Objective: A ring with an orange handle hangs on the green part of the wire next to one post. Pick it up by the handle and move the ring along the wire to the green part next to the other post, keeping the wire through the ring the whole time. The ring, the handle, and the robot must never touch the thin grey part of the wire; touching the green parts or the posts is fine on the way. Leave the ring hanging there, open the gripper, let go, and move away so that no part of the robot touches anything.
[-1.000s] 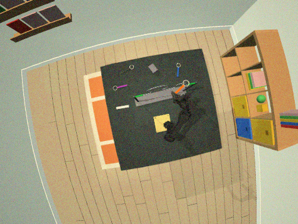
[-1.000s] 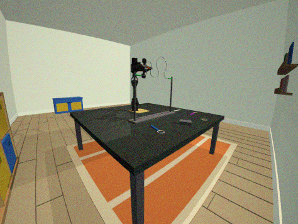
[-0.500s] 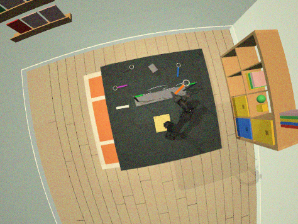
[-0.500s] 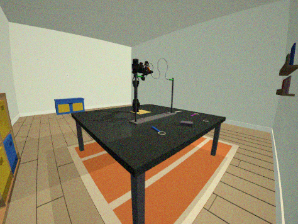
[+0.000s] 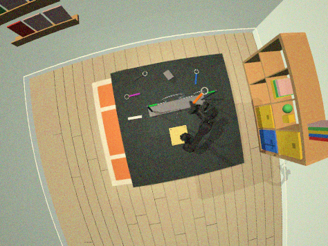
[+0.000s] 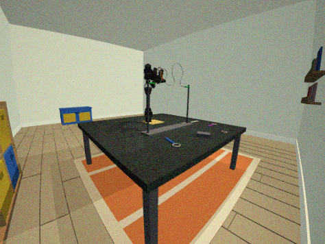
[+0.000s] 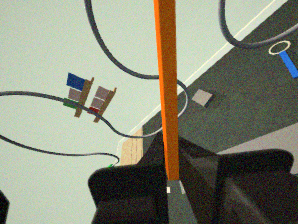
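My gripper is shut on the orange handle, high above the table. The handle runs up out of the wrist view. The pale ring at its far end shows in the top view, close to the green part by the right post. The grey wire bends in large loops. I cannot tell whether it runs through the ring or touches it. The other green part is at the far post.
The near post and far post stand on a grey base. Behind it lie a blue-handled ring, a magenta handle, another ring and a grey block. A white bar lies left.
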Robot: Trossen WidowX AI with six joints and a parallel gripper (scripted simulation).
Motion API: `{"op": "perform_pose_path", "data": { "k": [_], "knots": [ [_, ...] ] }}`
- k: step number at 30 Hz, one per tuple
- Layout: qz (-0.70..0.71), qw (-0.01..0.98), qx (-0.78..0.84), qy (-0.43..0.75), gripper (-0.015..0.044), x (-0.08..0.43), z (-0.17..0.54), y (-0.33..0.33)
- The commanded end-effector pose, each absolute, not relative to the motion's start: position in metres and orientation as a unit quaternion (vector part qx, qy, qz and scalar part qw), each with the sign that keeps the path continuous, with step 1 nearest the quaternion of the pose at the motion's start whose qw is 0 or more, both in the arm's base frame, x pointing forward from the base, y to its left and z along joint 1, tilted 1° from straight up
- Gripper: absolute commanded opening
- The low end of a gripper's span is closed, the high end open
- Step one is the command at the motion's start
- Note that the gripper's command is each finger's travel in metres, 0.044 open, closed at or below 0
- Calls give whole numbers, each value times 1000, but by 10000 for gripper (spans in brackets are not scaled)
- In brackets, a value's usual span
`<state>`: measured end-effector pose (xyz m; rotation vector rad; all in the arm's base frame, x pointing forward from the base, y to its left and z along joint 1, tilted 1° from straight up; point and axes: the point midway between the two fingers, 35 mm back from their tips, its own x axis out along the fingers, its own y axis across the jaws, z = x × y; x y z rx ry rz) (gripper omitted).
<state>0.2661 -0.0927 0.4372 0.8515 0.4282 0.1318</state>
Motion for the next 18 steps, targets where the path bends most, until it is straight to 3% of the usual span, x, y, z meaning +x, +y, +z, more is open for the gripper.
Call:
{"op": "perform_pose_path", "data": {
  "k": [1, 18],
  "knots": [
    [52, 903, 370, 212, -150, 265, 435, -96],
    [-5, 954, 181, 238, -150, 263, 420, -121]
  ]
}}
